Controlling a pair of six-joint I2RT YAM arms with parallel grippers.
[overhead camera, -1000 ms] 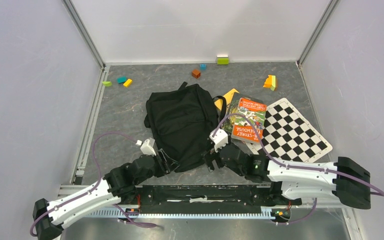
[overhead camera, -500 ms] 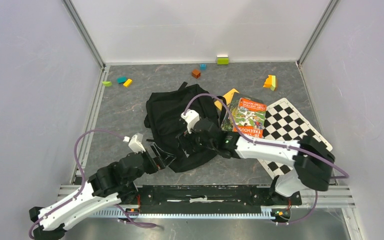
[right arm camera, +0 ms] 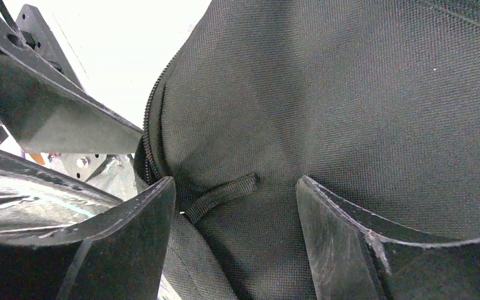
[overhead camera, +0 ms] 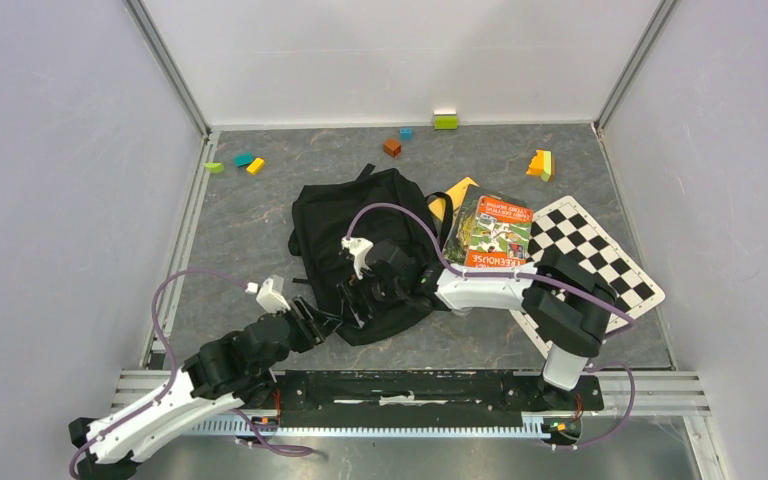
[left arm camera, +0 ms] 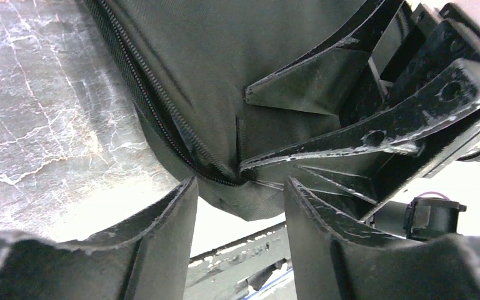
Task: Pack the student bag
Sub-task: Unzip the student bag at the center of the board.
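Observation:
The black student bag (overhead camera: pixel 360 225) lies flat in the middle of the mat, zipper edge toward the arms. My left gripper (overhead camera: pixel 325 318) is open at the bag's near left corner; in the left wrist view its jaws stand apart just short of the zipper seam (left arm camera: pixel 181 128), with the right gripper's fingers (left arm camera: pixel 350 140) beyond. My right gripper (overhead camera: pixel 355 298) is open, pressed over the bag's near edge; in the right wrist view its jaws straddle bag fabric (right arm camera: pixel 350 94) and a small webbing loop (right arm camera: pixel 222 195). A green and orange book (overhead camera: pixel 495 232) lies right of the bag.
A black-and-white checkered board (overhead camera: pixel 600 262) lies at the right, partly under the right arm. An orange flat piece (overhead camera: pixel 457 190) pokes out beside the bag. Coloured blocks (overhead camera: pixel 392 147) lie scattered along the back, a yellow-orange one (overhead camera: pixel 540 165) at back right. Grey walls enclose the mat.
My right arm has swung left across the bag, its gripper moving from the near right edge to the bag's near left part. My left gripper shifted slightly toward the bag corner.

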